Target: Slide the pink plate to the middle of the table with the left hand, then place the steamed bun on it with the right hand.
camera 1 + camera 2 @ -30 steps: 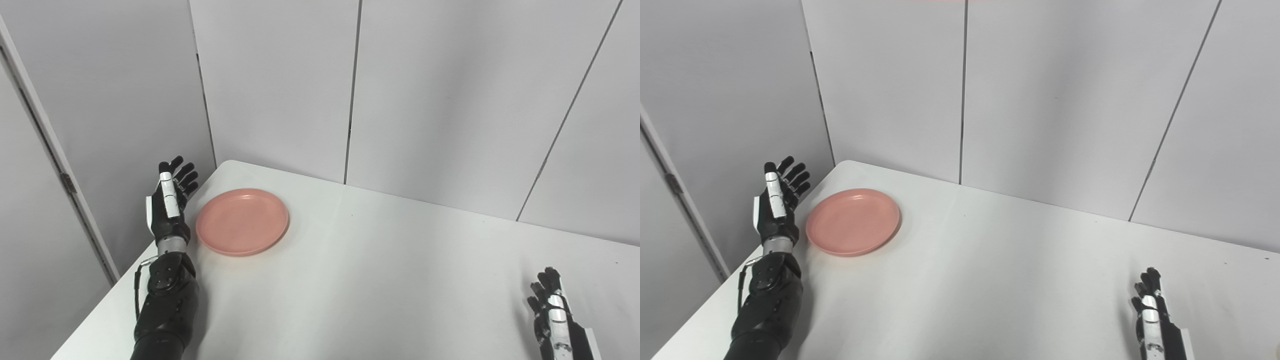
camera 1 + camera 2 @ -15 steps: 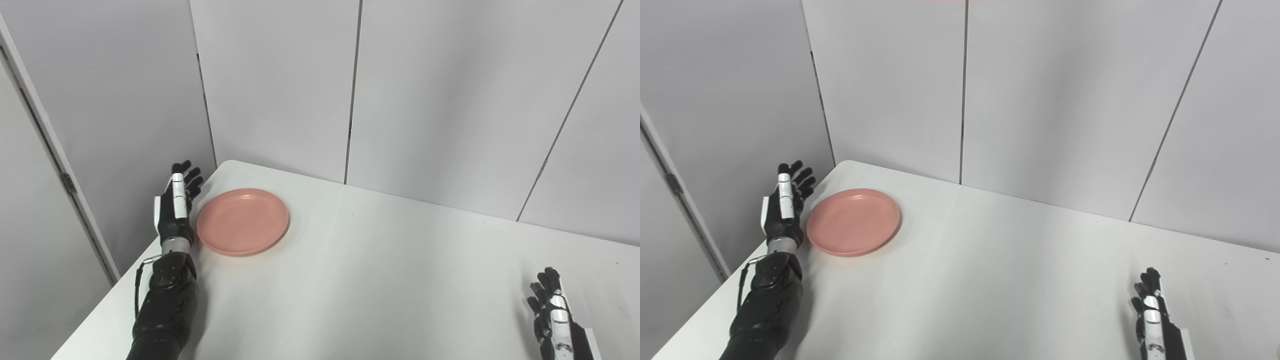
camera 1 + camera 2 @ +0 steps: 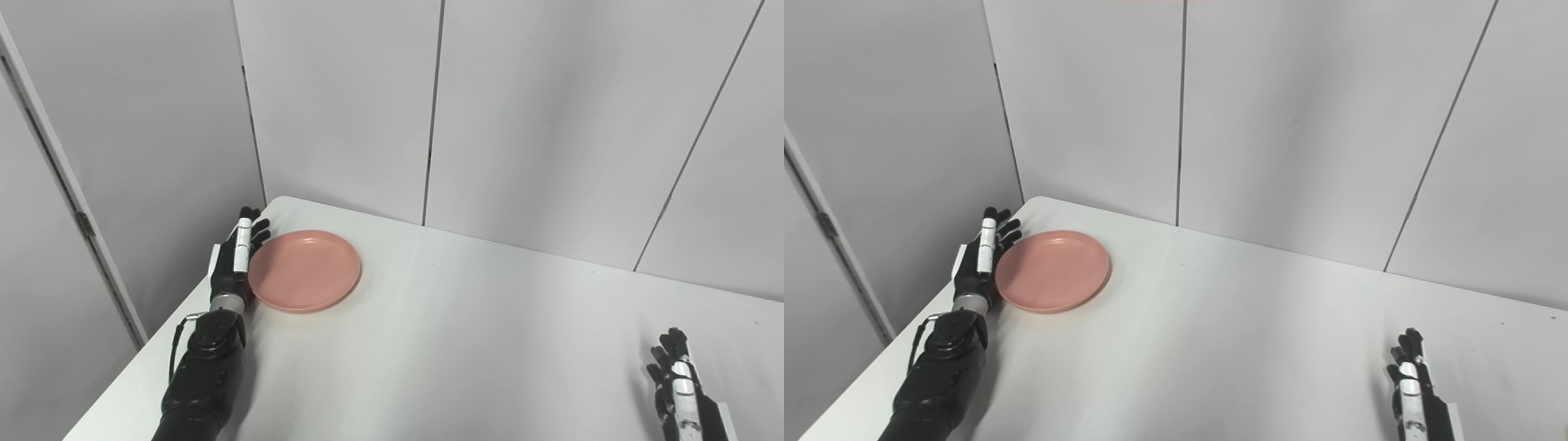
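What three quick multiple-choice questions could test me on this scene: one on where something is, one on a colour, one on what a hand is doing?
1. Where on the table does the plate sit?
A. near the far left corner
B. dead centre
C. by the right edge

2. What colour is the plate?
A. blue
B. pink
C. white

3. What is the left hand doing?
A. lifting the plate in the air
B. resting far from the plate
C. standing edge-on, open, against the plate's left rim

Answers:
1. A: the plate lies close to the table's far left corner.
2. B: its whole surface is pink against the white tabletop.
3. C: the fingers are straight and the hand presses sideways at the rim, gripping nothing. The right hand waits low at the right, and no steamed bun is in view.
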### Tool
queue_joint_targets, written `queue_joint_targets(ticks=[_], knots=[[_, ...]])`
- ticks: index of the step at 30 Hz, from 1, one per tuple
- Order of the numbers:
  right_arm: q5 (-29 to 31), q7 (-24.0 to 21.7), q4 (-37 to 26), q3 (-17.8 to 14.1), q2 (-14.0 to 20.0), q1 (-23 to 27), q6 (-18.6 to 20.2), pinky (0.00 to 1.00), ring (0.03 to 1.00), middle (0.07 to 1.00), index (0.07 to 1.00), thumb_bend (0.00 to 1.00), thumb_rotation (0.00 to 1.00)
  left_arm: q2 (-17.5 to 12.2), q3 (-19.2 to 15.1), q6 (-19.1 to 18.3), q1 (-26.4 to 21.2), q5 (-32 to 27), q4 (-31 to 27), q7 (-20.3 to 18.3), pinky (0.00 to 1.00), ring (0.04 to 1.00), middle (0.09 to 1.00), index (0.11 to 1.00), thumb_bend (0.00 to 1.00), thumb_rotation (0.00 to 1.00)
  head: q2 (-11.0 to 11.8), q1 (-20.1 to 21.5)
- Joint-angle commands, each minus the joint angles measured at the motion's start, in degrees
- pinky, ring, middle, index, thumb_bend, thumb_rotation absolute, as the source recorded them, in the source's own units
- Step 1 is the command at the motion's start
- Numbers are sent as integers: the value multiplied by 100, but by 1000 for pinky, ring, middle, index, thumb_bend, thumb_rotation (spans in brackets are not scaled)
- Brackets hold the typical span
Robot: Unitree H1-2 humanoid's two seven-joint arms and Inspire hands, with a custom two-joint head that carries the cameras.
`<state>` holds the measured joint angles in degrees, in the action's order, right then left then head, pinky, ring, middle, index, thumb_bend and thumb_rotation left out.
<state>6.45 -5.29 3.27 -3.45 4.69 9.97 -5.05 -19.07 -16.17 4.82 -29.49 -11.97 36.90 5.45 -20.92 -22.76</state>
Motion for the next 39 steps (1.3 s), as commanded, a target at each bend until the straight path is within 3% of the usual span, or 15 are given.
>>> queue_joint_targets(ticks=[1, 11, 15, 30, 39], knots=[[38, 26, 7, -12, -35, 21, -69, 1000, 1000, 1000, 1000, 242, 962, -119, 60, -83, -113, 42, -203, -153, 946, 879, 863, 863, 825, 1000, -8, 8], [-34, 77, -65, 4, -73, 6, -22, 1000, 1000, 1000, 1000, 277, 948, 225, -16, -65, -202, -358, -320, -541, 848, 828, 824, 822, 827, 1000, -46, 125], [3, 62, -60, 6, -78, 8, -38, 1000, 1000, 1000, 1000, 284, 935, 406, 17, -73, -235, -350, -381, -533, 817, 809, 811, 800, 831, 1000, -57, 113], [-25, 85, 73, 11, -51, 37, -153, 1000, 1000, 1000, 1000, 313, 898, 1074, 637, -72, -161, -224, -525, -939, 864, 821, 812, 806, 801, 1000, -132, 177], [-91, 53, 216, 49, -8, 82, -325, 1000, 1000, 1000, 1000, 342, 922, 1477, 729, -535, 6, -477, -1020, -1130, 836, 816, 815, 815, 780, 1000, -196, 314]])
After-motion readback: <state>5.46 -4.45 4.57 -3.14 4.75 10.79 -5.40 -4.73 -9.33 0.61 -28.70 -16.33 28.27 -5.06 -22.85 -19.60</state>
